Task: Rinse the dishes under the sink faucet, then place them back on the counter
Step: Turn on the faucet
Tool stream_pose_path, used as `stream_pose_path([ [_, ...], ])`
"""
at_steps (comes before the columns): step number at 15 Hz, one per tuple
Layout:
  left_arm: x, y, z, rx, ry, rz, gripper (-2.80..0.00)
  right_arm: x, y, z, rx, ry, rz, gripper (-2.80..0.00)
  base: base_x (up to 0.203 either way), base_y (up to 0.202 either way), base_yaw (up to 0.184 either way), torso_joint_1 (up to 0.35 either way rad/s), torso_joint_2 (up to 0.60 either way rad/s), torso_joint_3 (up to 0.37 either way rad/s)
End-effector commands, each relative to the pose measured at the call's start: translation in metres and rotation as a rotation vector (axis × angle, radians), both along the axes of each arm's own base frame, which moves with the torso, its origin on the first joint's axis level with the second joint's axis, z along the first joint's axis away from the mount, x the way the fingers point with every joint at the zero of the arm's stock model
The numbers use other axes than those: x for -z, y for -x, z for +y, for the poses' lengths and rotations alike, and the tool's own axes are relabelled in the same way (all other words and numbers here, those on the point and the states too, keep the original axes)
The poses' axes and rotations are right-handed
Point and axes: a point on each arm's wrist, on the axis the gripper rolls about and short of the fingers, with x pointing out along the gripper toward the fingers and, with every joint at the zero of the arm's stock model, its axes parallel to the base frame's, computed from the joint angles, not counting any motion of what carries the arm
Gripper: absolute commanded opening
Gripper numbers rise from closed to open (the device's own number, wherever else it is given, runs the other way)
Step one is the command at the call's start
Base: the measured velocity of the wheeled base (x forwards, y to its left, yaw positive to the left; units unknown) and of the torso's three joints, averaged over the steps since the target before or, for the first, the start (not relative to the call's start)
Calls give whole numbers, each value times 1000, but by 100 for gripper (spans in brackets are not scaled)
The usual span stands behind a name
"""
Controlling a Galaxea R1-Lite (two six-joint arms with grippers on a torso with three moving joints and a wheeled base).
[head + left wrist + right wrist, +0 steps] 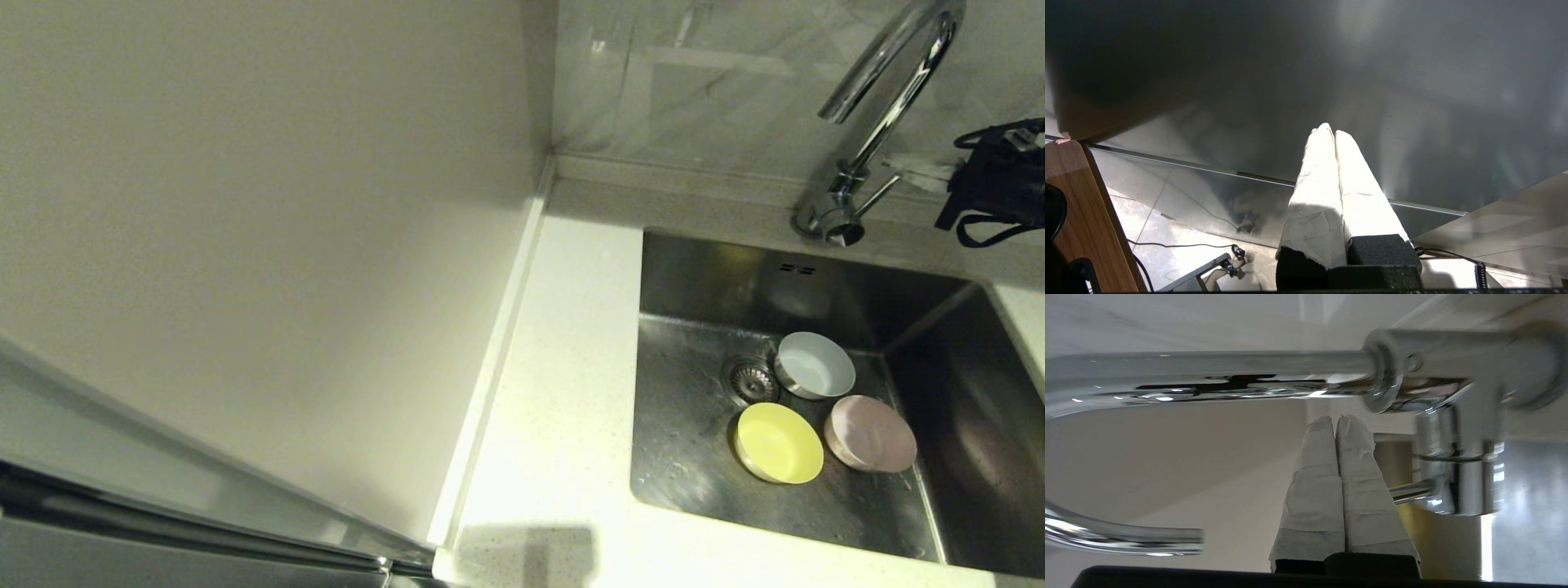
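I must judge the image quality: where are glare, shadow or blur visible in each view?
Head view: the faucet shines with bright streaks, and a shadow lies on the counter near its front edge. Left wrist view: the closed left tool is overexposed. Right wrist view: the faucet is blurred, with glare.

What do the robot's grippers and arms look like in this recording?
Both grippers have two long tapering fingers wrapped in creased white tape over black, foam-like bases: the left gripper and the right gripper look alike. In the head view only the right arm's end shows, a black housing with looping black cables. No markings or labels are visible on either.
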Motion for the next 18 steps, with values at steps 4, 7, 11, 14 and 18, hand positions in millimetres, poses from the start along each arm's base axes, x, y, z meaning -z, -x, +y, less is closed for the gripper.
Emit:
stream_pose_path([
  [4,1,0,0,0,0,3,-280,1,-1,6,-27,-10,14,-280,0,0,0,0,0,0],
  [7,1,0,0,0,0,3,-280,4,1,-3,-84,9,14,-280,0,0,0,0,0,0],
  [11,1,0,0,0,0,3,-280,7,11,-23,-176,51,-2,-280,0,0,0,0,0,0],
  [14,1,0,0,0,0,3,-280,11,15,-30,-236,55,15,-280,0,0,0,0,0,0],
  [18,1,0,0,0,0,3,-280,13,20,-36,-272,55,28,-280,0,0,0,0,0,0],
])
